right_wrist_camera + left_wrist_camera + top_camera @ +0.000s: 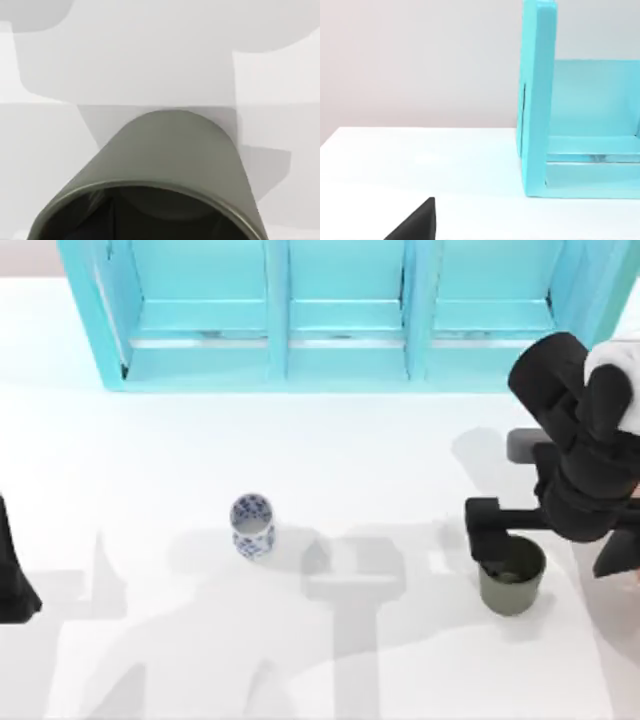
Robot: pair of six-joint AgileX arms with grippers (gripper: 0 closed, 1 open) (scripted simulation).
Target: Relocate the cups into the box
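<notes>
The wider dark olive-grey cup (513,578) stands upright at the table's right side. My right gripper (492,555) is down at its left rim, reaching in from the right. In the right wrist view the olive cup (170,160) is very close, its dark opening toward the camera. The slim white cup with blue flowers (251,525) stands upright left of the table's middle, well apart from both grippers. My left gripper (12,585) is parked at the left edge. The box is at the back of the table.
The big turquoise box with several compartments spans the back of the table; its end wall (536,100) is in the left wrist view. White tabletop lies between the two cups and toward the front.
</notes>
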